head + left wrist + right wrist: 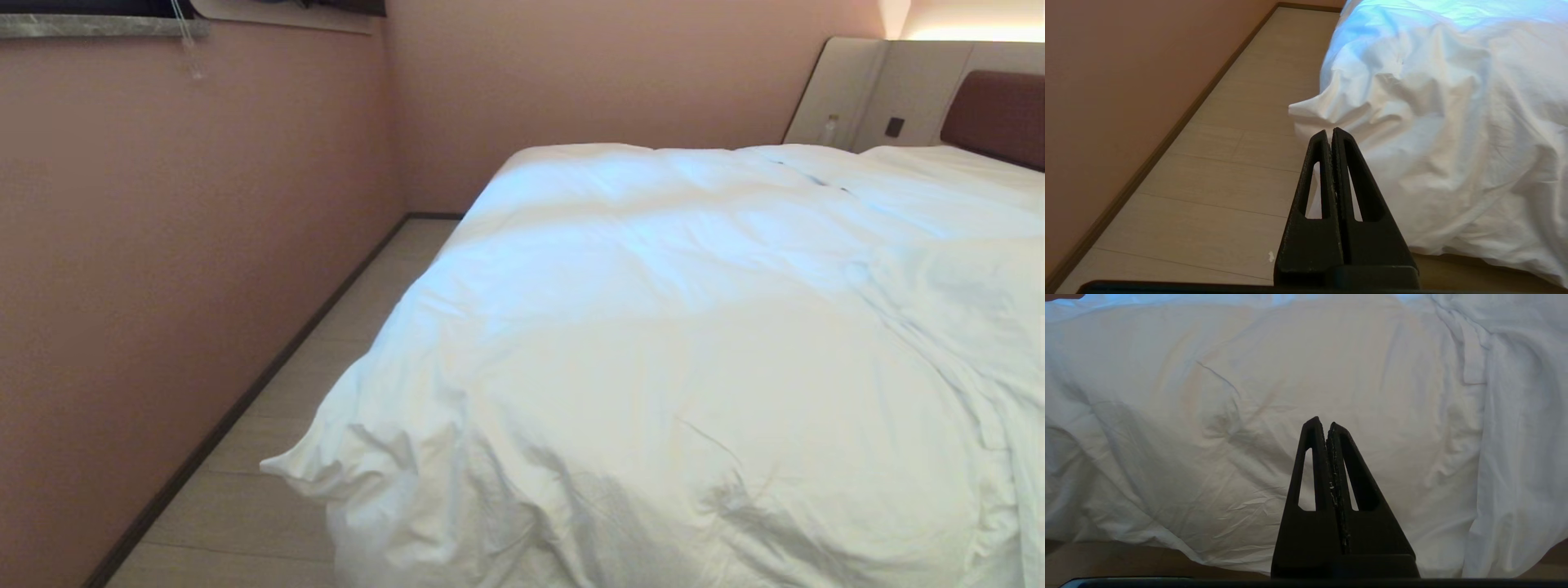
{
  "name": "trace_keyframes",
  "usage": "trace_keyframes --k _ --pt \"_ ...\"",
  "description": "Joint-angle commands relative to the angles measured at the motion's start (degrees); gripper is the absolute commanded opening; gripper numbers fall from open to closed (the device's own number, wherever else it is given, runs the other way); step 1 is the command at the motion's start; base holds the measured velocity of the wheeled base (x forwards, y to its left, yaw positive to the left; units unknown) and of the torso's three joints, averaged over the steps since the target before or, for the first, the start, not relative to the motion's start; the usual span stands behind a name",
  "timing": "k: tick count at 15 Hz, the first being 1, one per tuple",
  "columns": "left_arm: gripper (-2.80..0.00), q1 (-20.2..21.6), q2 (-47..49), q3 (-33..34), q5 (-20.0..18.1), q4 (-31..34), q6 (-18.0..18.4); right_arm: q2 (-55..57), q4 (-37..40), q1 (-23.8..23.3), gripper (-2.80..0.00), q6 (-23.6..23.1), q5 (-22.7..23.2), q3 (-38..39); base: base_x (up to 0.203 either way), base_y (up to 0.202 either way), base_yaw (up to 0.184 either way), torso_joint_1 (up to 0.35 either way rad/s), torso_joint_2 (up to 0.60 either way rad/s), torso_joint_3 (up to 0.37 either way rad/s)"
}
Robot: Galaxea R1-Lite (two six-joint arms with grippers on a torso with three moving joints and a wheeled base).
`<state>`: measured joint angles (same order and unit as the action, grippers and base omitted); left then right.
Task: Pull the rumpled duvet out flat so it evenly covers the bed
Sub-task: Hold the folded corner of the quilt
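Note:
The puffy white duvet point(669, 359) lies wrinkled over the bed, whose brown headboard point(996, 114) shows at the far right. One corner of the duvet point(286, 467) sticks out past the bed's near left side, above the floor. Neither arm shows in the head view. My left gripper point(1330, 131) is shut and empty, held low before that corner point(1306, 110) without touching it. My right gripper point(1322, 424) is shut and empty too, facing the duvet's hanging side point(1249, 416). The tan bed base point(1126, 559) shows under the duvet's hem.
A pink wall point(163, 245) runs along the left, leaving a narrow strip of pale wood floor point(326, 343) between it and the bed. A dark skirting board point(1147, 163) lines the wall. At the right the duvet bunches into a folded ridge point(963, 327).

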<state>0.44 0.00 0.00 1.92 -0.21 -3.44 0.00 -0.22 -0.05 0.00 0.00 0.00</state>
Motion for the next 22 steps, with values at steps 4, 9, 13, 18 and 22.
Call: trace_keyframes --k 4,9,13,18,22 --pt "-2.80 0.1 0.0 0.0 0.0 0.0 -0.2 0.0 0.1 0.0 -2.80 0.0 0.0 0.0 0.000 -0.174 0.001 0.002 0.00 0.002" --pt "-2.80 0.1 0.0 0.0 0.1 -0.1 -0.5 0.0 0.0 0.0 -2.80 0.0 0.0 0.0 0.000 -0.193 0.000 0.000 0.00 0.003" --pt "-2.80 0.1 0.0 0.0 0.1 -0.2 -0.8 0.0 0.1 0.0 -2.80 0.0 0.0 0.0 0.000 -0.193 0.001 0.001 0.00 0.003" --pt "-2.80 0.1 0.0 0.0 0.1 -0.2 -1.0 0.0 0.1 0.0 -2.80 0.0 0.0 0.0 0.000 -0.195 0.000 0.005 0.00 0.004" --pt "-2.80 0.1 0.0 0.0 0.2 -0.2 -1.1 0.0 0.0 0.0 -2.80 0.0 0.0 0.0 0.000 -0.197 -0.001 0.004 0.00 -0.001"
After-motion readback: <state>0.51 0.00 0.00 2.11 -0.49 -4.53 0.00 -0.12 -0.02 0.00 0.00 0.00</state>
